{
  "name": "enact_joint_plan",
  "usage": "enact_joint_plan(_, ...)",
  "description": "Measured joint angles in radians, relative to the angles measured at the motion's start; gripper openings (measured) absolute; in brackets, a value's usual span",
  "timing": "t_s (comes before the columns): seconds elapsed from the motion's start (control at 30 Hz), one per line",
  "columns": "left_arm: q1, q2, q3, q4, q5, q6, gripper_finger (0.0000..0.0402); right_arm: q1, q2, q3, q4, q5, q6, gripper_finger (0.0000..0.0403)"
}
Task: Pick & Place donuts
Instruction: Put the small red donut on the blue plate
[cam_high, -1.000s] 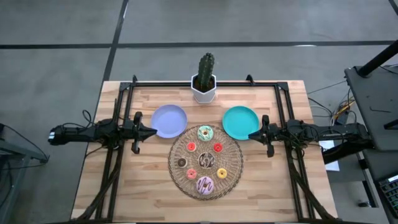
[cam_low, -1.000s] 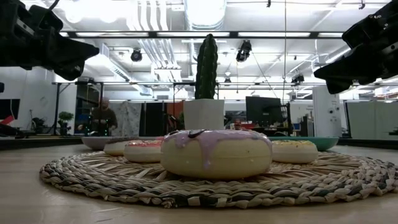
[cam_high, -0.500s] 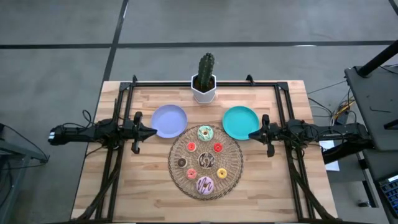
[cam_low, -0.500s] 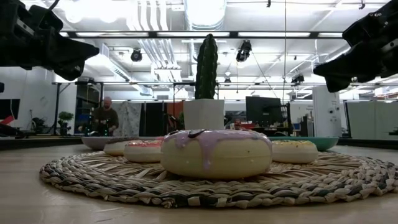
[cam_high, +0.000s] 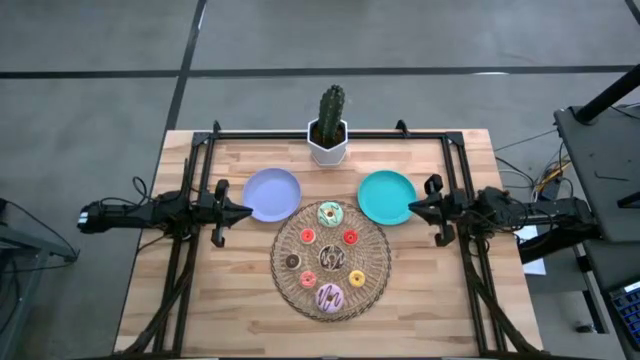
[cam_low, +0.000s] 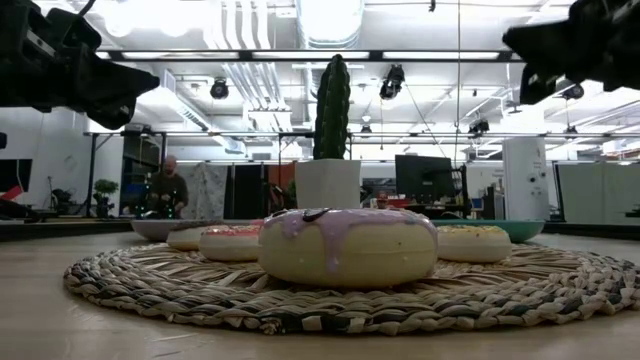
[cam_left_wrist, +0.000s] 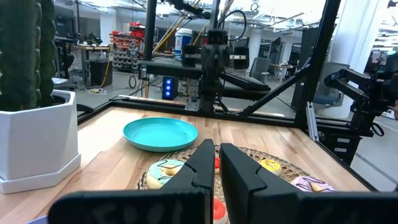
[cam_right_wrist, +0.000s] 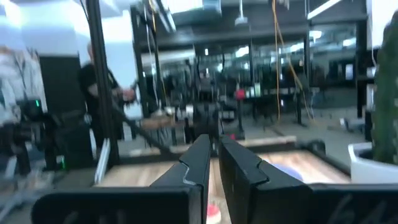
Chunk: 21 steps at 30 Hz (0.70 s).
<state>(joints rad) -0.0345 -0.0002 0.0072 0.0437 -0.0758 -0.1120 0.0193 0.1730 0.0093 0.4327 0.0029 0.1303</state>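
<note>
Nothing placed yet, by the look of it. All eight donuts on the wicker mat (cam_high: 331, 262), none on either plate.

Left gripper (cam_high: 247, 212): fingers pinched together, holding nothing. Hanging above the table, tip over the near rim of the lavender plate (cam_high: 272, 193). Mat and donuts ahead of the tip and off to one side, apart from it.

Right gripper (cam_high: 411, 205): narrow, nearly shut, nothing between the fingers. Raised high, tip at the outer edge of the teal plate (cam_high: 386, 196). Mat beyond the plate, forward of the tip and lower.

Donut layout on the mat:
- white-green donut (cam_high: 329, 213) at the mat edge closest to both tips, between the two plates
- red tiny donut (cam_high: 350, 237) on the right gripper's side, second reddish one (cam_high: 307, 236) on the left gripper's side
- brown-white donut (cam_high: 331, 258) mid-mat
- dark brown tiny donut (cam_high: 292, 262) and orange tiny donut (cam_high: 308, 279) on the left gripper's side, further out
- yellow tiny donut (cam_high: 357, 278) on the right gripper's side
- pink donut (cam_high: 329, 296) at the far edge, furthest from both tips

Cactus pot (cam_high: 328, 141) behind the plates, between both arms, clear of the work.

Status, judged from layout: zero of eight moved. Left to do: open, descend, grasp, carry to plate, release, times eight. Which donut goes to which plate: cannot tell. Neither arm committed to a target yet; both would need to open before any pick.
</note>
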Motion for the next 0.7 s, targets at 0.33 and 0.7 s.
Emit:
enact_joint_plan(0.33, 0.0, 0.0, 0.0, 0.0, 0.0, 0.0, 0.0, 0.0, 0.0, 0.0, 0.273, 0.027, 0.001, 0.0029)
enact_joint_plan(0.7, 0.0, 0.0, 0.0, 0.0, 0.0, 0.0, 0.0, 0.0, 0.0, 0.027, 0.341, 0.079, 0.002, 0.0029)
